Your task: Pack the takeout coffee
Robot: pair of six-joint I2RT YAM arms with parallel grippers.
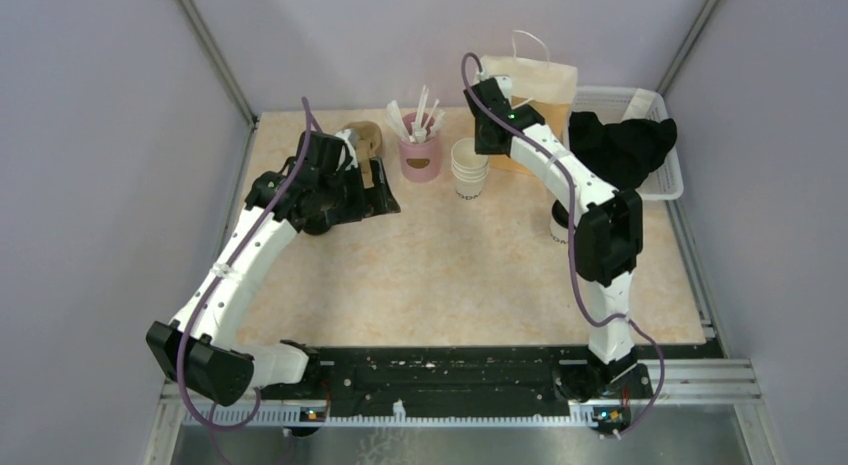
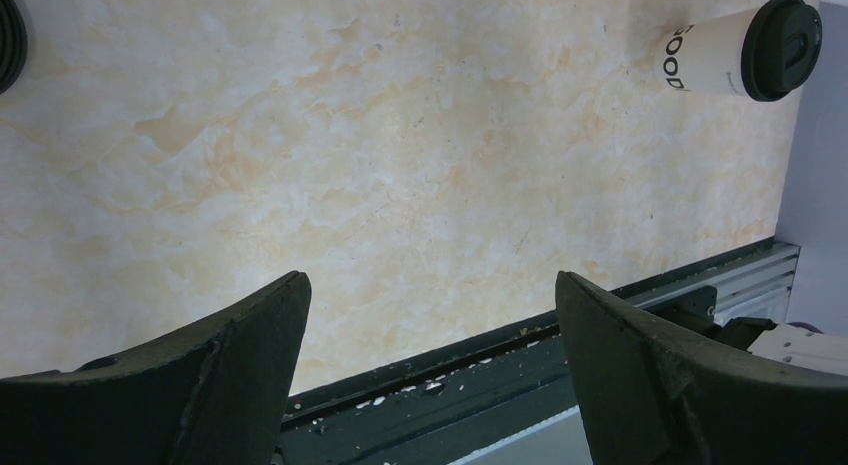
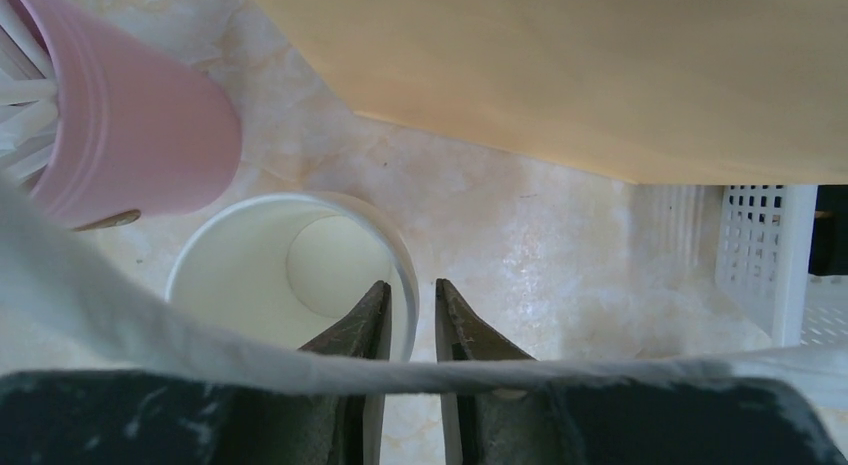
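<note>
One takeout coffee cup (image 2: 735,50), white with dark lettering and a black lid, stands far off near the table's right side. In the top view it (image 1: 558,228) is half hidden behind my right arm's elbow. A curved black edge (image 2: 6,35) shows at the left border; I cannot tell what it is. The second lidded cup is not in view. My left gripper (image 2: 430,280) is open and empty above bare table, left of centre in the top view (image 1: 378,190). My right gripper (image 3: 412,285) is nearly closed, with the bag's white handle (image 3: 600,370) across it, beside the tan paper bag (image 1: 535,95).
A stack of lidless white cups (image 1: 469,168) sits right under my right fingers (image 3: 290,275). A pink holder (image 1: 421,157) with white sticks stands to its left. A white basket (image 1: 610,93) holding black cloth (image 1: 625,145) is at the back right. A brown object (image 1: 362,137) lies behind my left gripper.
</note>
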